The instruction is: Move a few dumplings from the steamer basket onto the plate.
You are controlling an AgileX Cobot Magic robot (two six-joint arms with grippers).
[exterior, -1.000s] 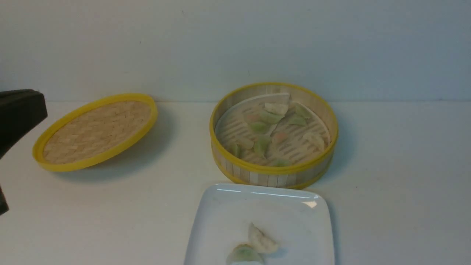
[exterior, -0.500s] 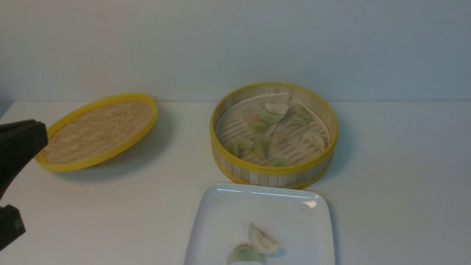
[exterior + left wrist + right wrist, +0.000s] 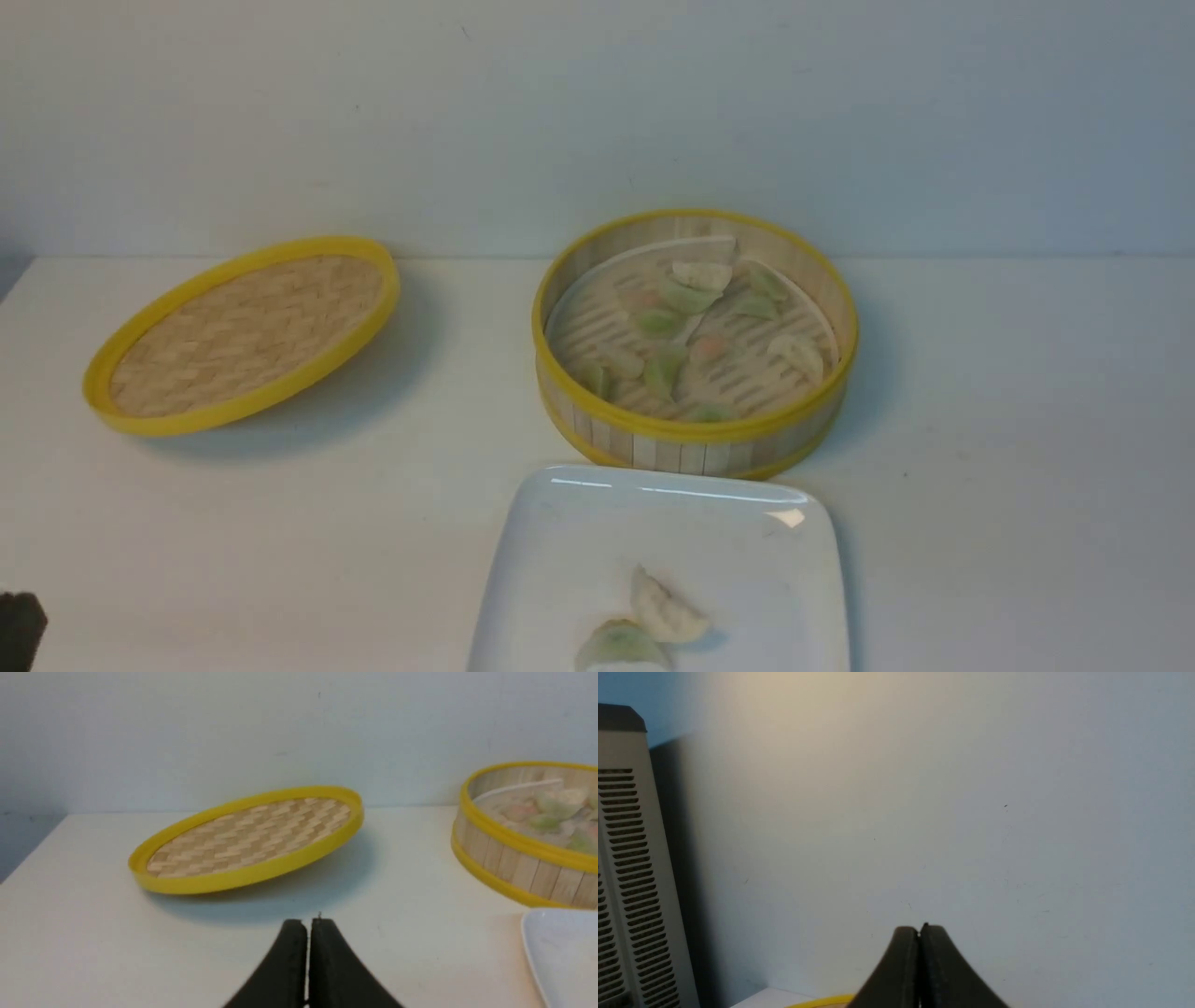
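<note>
Front view: you have the steamer basket [image 3: 691,455] standing mid-table [image 3: 980,420], with several dumplings [image 3: 667,322] spread over its floor. The plate [image 3: 747,541] sits just in front of it and carries two more dumplings, touching each other, near its middle. The lid [image 3: 243,334] rests tilted, well to the left.

Left wrist view: your left gripper [image 3: 308,926] has its jaws pressed together on nothing, over bare table before the lid.

Right wrist view: your right gripper [image 3: 920,933] is likewise pressed together and empty, facing the wall [image 3: 971,812].
</note>
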